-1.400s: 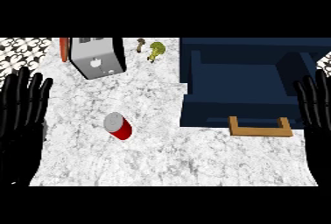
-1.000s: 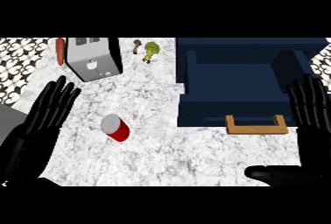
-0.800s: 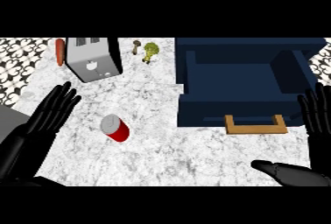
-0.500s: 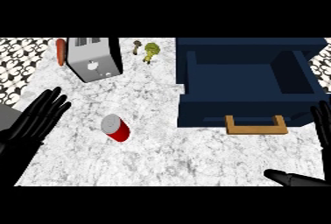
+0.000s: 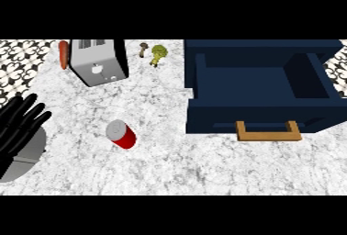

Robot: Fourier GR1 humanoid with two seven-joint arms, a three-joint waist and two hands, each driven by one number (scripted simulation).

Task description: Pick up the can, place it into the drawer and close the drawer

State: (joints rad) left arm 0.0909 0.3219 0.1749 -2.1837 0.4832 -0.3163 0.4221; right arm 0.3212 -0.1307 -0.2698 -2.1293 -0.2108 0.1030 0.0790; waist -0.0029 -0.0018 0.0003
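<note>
A red can (image 5: 121, 135) with a grey lid stands upright on the marble counter, left of centre. The dark blue drawer (image 5: 261, 113) stands pulled open at the right, with a wooden handle (image 5: 268, 132) on its front and nothing visible inside. My left hand (image 5: 19, 126) rests open at the left edge, fingers straight and pointing up, well left of the can and not touching it. My right hand does not show in the view.
A silver toaster (image 5: 99, 62) stands at the back left with a carrot (image 5: 64, 53) beside it. A mushroom (image 5: 143, 48) and a piece of broccoli (image 5: 159, 54) lie at the back between toaster and drawer.
My left hand has drawn back toward the left edge and lower. My right hand slid down and right until it left the view. The can and the drawer stayed put.
</note>
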